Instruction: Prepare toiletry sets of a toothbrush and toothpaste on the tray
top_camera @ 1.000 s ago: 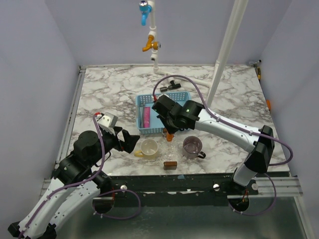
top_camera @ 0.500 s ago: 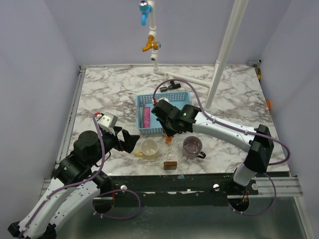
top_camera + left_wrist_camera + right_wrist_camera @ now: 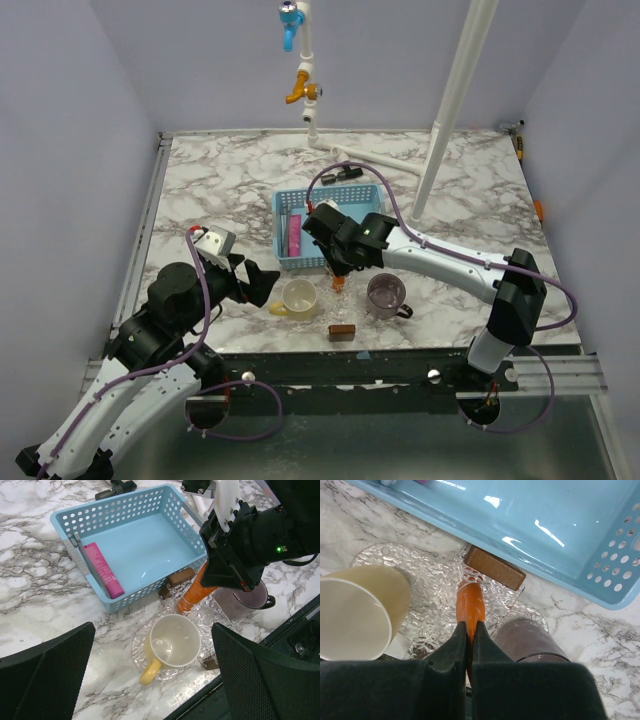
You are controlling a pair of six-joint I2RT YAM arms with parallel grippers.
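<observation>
One item in play, nothing released on the tray yet. Gripping the orange toothpaste [image 3: 192, 592] tight in the right gripper [image 3: 470, 627], tilting it with its lower end down at the clear tray [image 3: 435, 620], between the cream cup [image 3: 172, 640] and the purple cup [image 3: 385, 293]; touching or not, hard telling. Hovering spread wide and empty with the left gripper [image 3: 265, 285] near the cream cup. Leaving the toothbrush [image 3: 82, 555], seemingly, lying in the blue basket [image 3: 150, 590] beside a pink tube [image 3: 102, 570], waiting for fetching.

No readable lettering, brand, number or sign anywhere, not even on the toothpaste [image 3: 470, 605] or the pink tube [image 3: 103, 570].
</observation>
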